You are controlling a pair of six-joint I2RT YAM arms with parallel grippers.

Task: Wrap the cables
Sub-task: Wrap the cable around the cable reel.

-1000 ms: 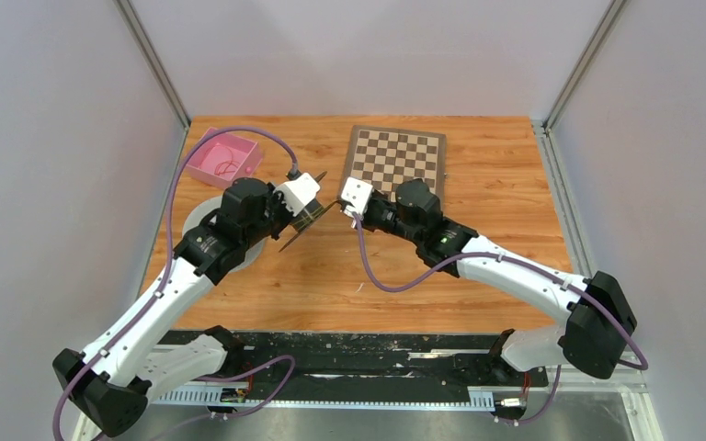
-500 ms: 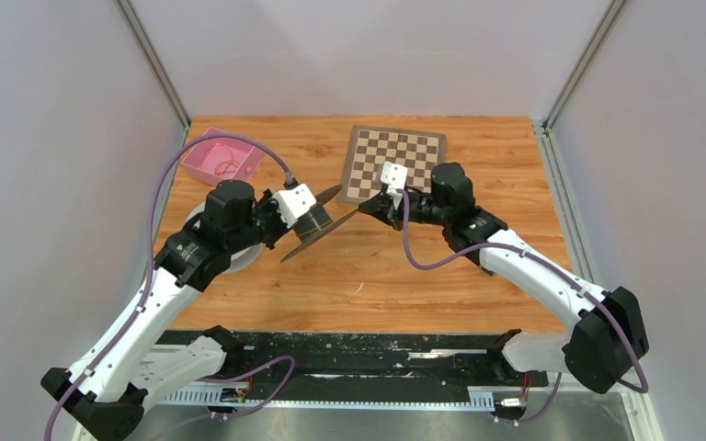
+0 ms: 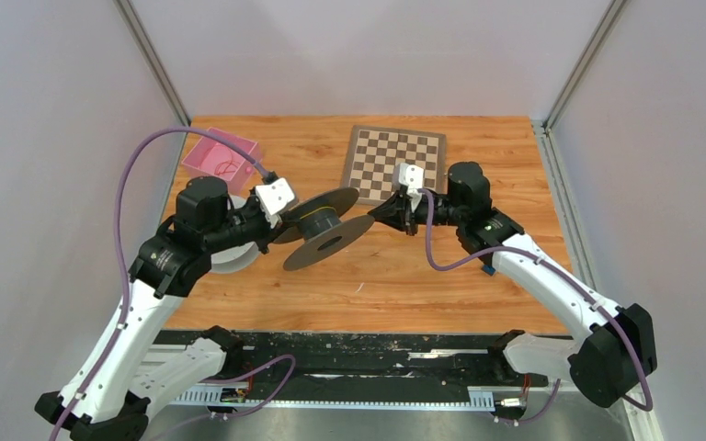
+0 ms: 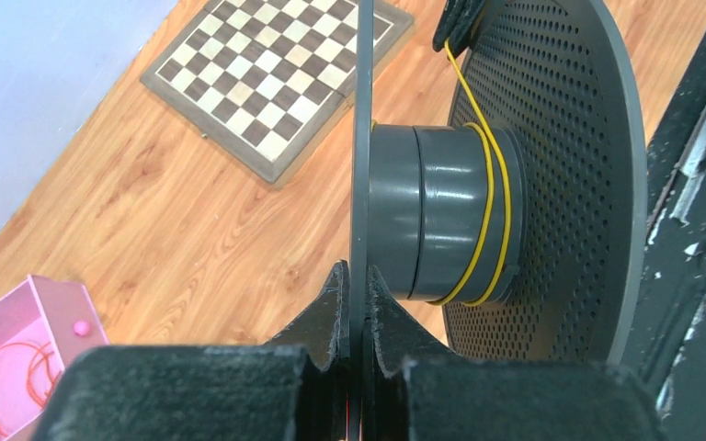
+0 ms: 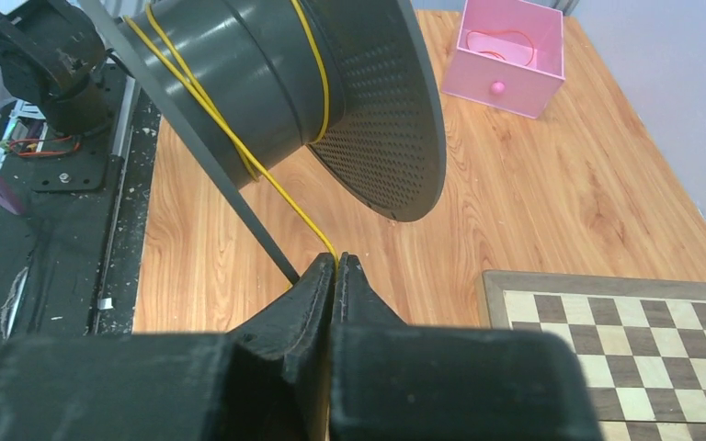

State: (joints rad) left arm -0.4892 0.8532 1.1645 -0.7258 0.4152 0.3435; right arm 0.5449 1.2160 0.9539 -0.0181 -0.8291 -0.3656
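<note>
My left gripper (image 3: 287,219) (image 4: 358,276) is shut on the thin flange of a dark grey spool (image 3: 326,225) (image 4: 441,211) and holds it tilted above the table. The pale yellow cable (image 4: 492,202) (image 5: 239,142) circles the spool's hub about twice. It runs taut off the hub to my right gripper (image 3: 379,213) (image 5: 337,260), which is shut on it just right of the spool. The orange-red cable (image 5: 499,41) (image 4: 5,390) lies in loose loops inside the pink box (image 3: 223,158) at the back left.
A chessboard (image 3: 395,156) lies at the back centre, behind my right gripper. A pale grey round spool (image 3: 230,257) lies flat on the table under my left arm. A black rail (image 3: 349,363) runs along the near edge.
My left arm has risen and turned the spool so that its flanges face up more. My right gripper has moved right and away from it, still pinching the yellow cable.
</note>
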